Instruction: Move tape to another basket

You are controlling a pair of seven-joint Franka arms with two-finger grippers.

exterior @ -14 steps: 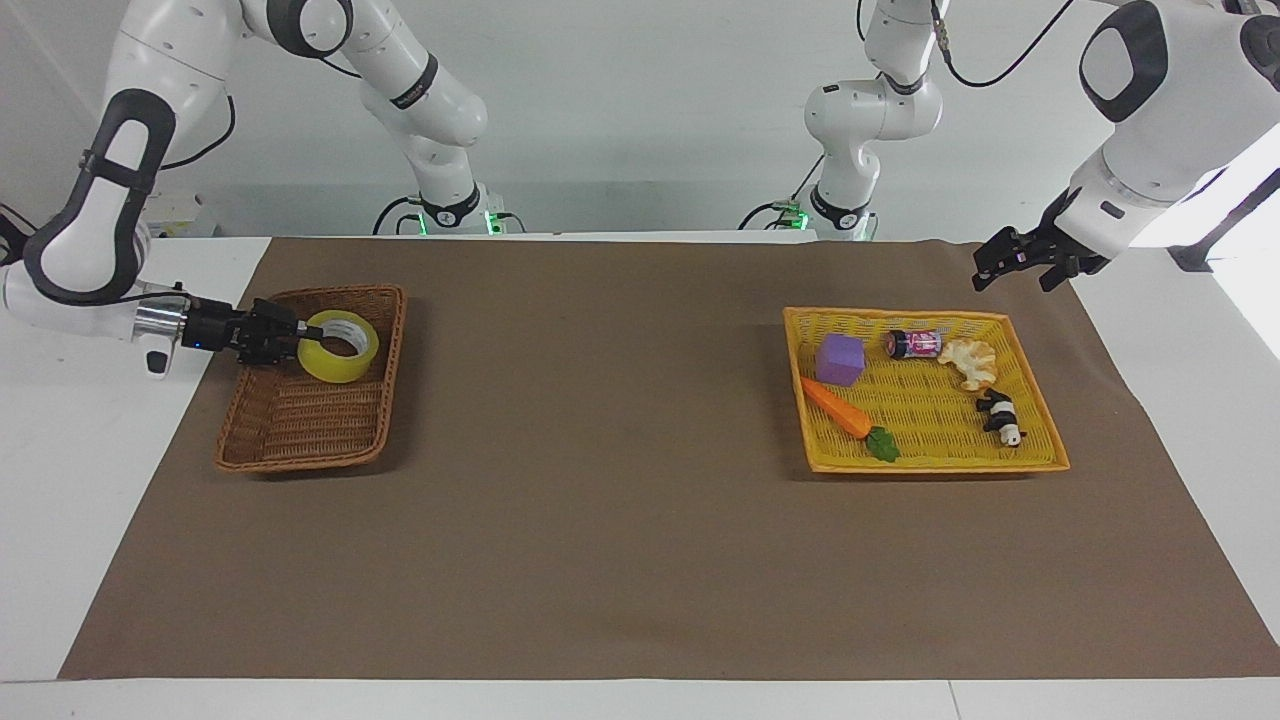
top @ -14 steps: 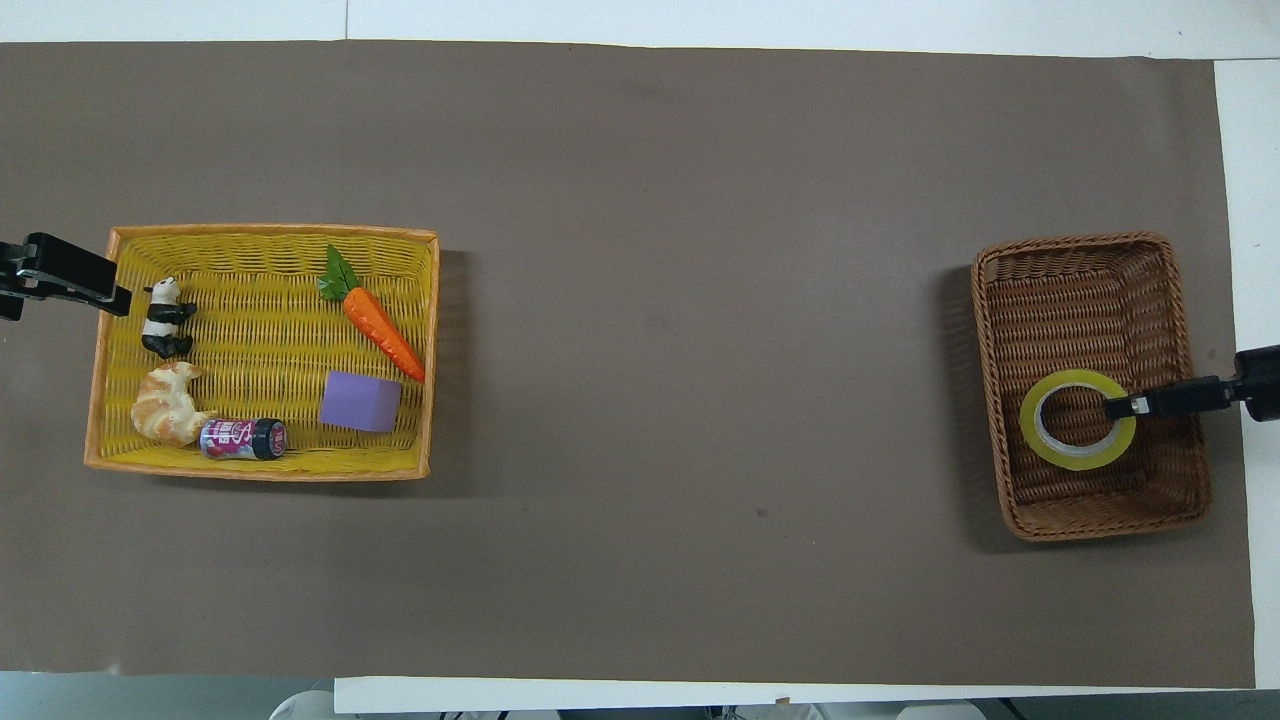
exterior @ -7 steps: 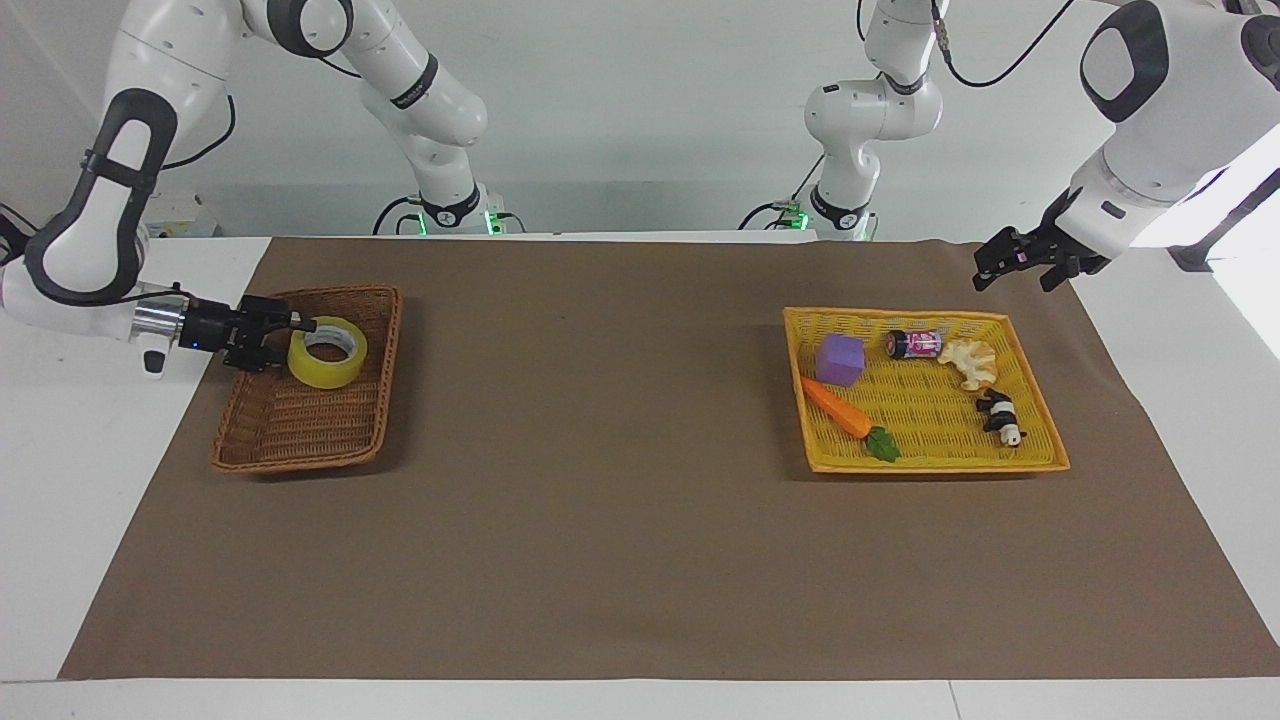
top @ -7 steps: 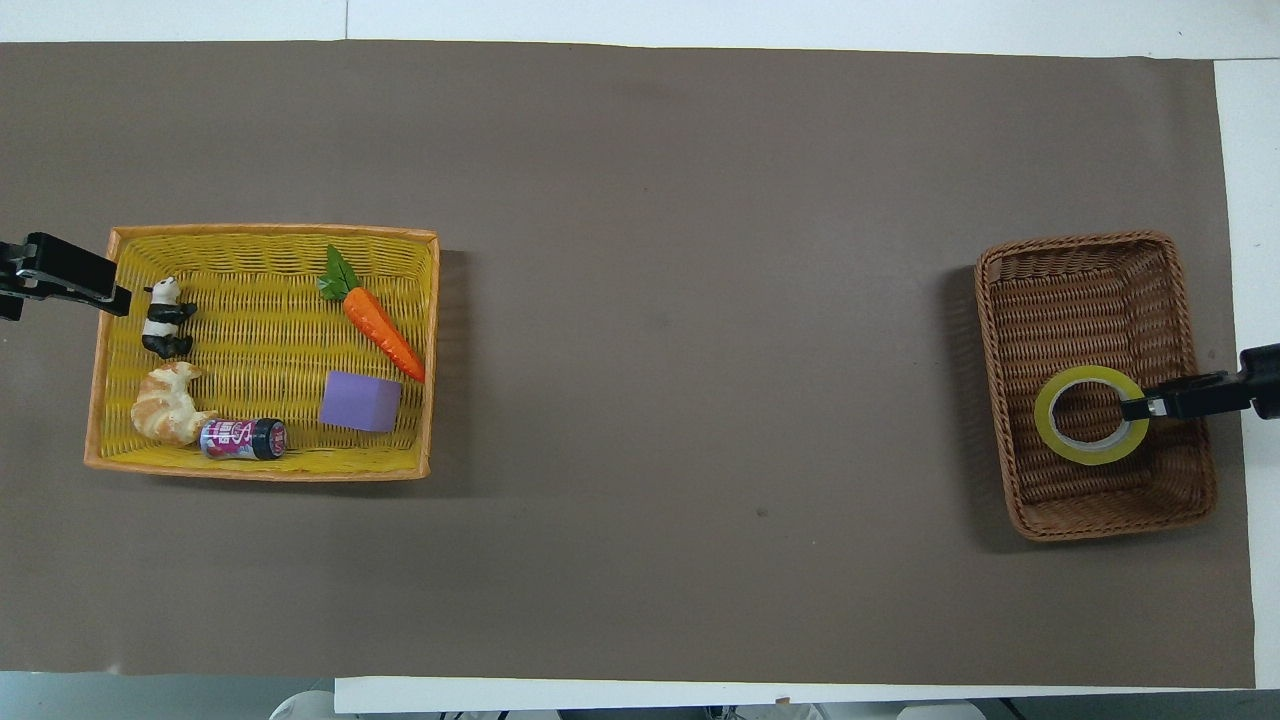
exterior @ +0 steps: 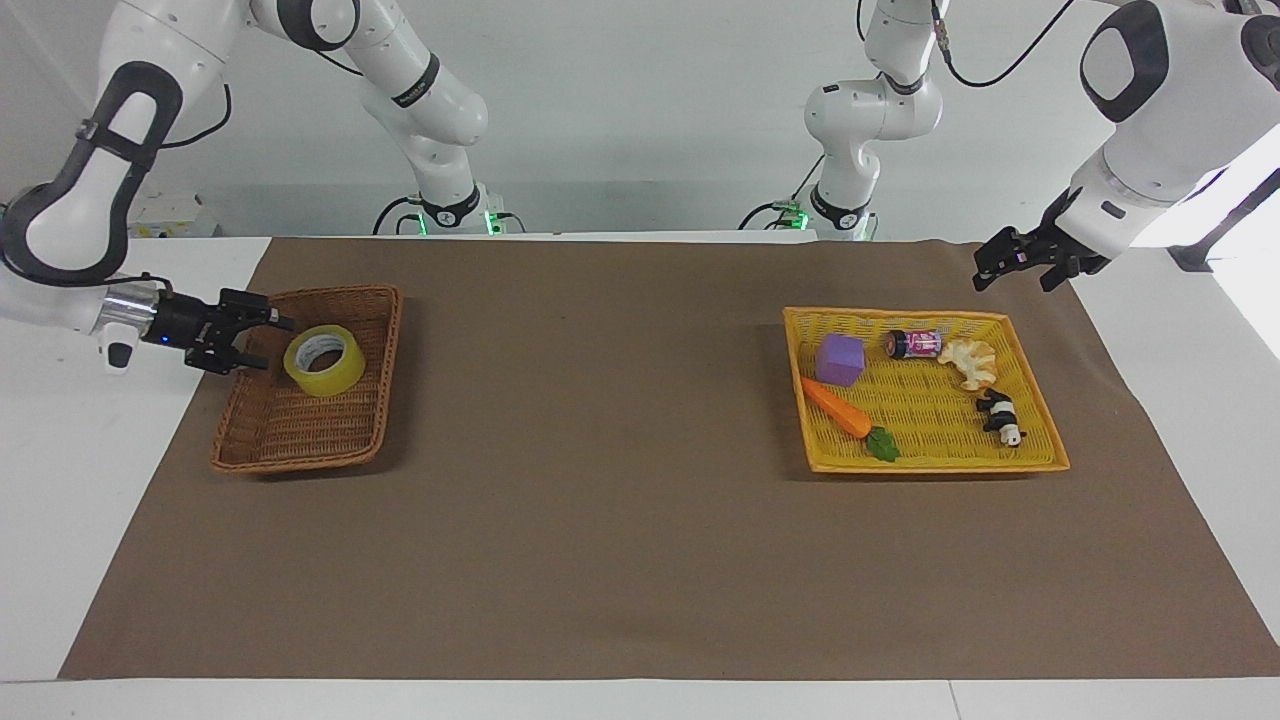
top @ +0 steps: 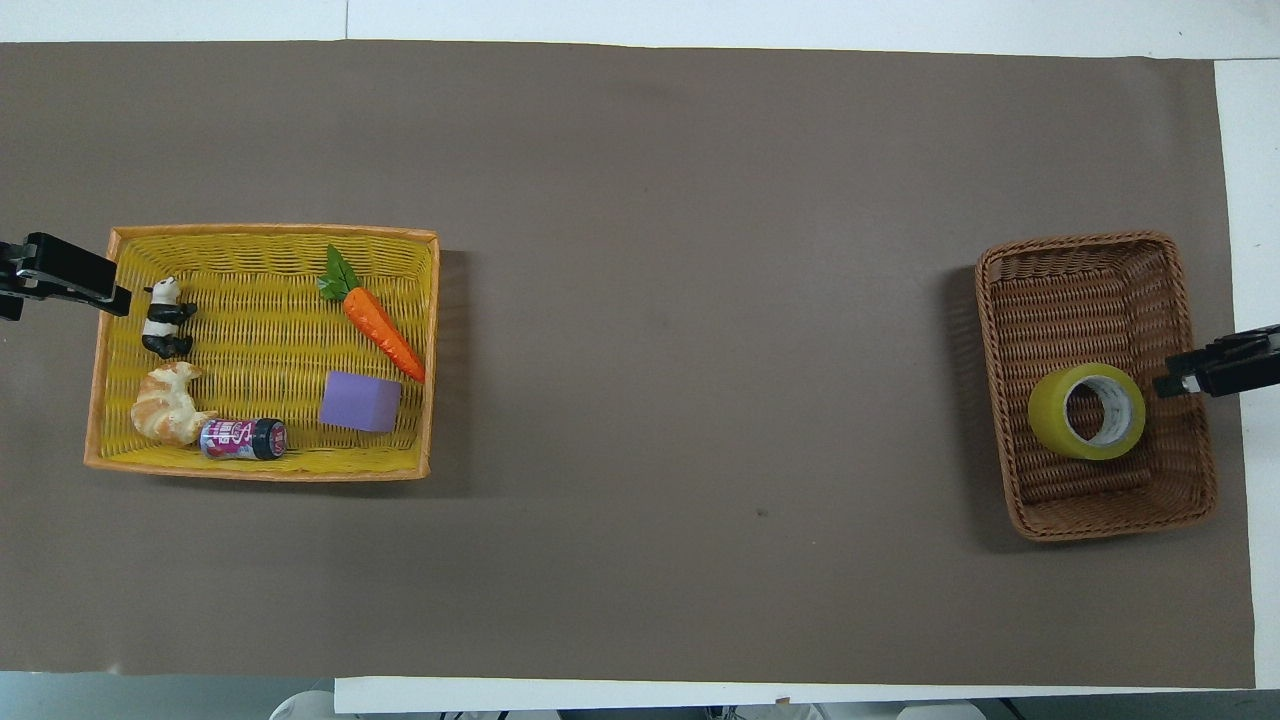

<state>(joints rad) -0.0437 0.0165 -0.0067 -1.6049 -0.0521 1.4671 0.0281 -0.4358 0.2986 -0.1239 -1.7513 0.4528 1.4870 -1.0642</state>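
Observation:
The yellow tape (exterior: 337, 381) lies tilted inside the brown wicker basket (exterior: 300, 462), in the half nearer the robots, at the right arm's end of the table. In the overhead view the tape (top: 1046, 420) leans in the basket (top: 1080, 241). My right gripper (exterior: 268, 343) is open and empty, just above the basket's rim beside the tape, apart from it; it also shows in the overhead view (top: 1180, 372). My left gripper (exterior: 1012, 270) waits open over the mat beside the yellow basket's corner (top: 75, 285).
A bright yellow tray-like basket (exterior: 930, 465) at the left arm's end holds a purple block (exterior: 839, 359), a toy carrot (exterior: 838, 411), a small can (exterior: 915, 344), a croissant (exterior: 970, 362) and a panda figure (exterior: 1000, 415). A brown mat (exterior: 600, 450) covers the table.
My right gripper has let go of the tape, opened and drawn back out over the basket's rim. The tape now rests tilted in the basket. The left arm has not moved.

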